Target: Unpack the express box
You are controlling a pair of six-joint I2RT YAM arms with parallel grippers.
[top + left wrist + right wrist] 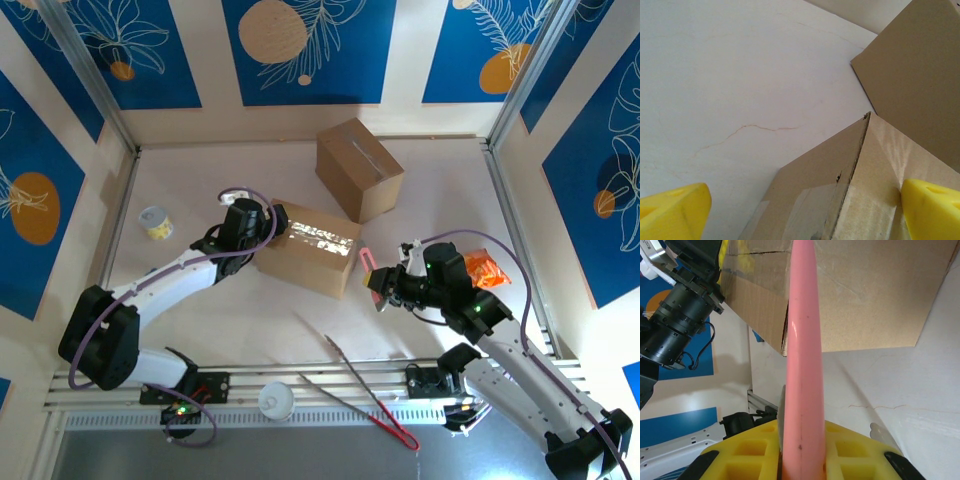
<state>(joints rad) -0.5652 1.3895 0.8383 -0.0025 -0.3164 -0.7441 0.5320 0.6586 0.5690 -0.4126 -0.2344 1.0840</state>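
L gripper [264,224] is sitting wide open astride the left end of the taped express box [308,248], which is lying mid table [190,180] w/ a second box [358,168] just behind. R gripper [384,290] is clenching a pink tool [368,262], prob. a cutter, tip pointing at the box's right end. Risk: w/ nothing clamping the box, it's likely sliding or twisting under the tool's push, sending the tip skating off the tape [325,238].

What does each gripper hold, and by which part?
The right gripper clamps a pink tool around its middle. The left gripper, open over the taped box edge, holds nothing.
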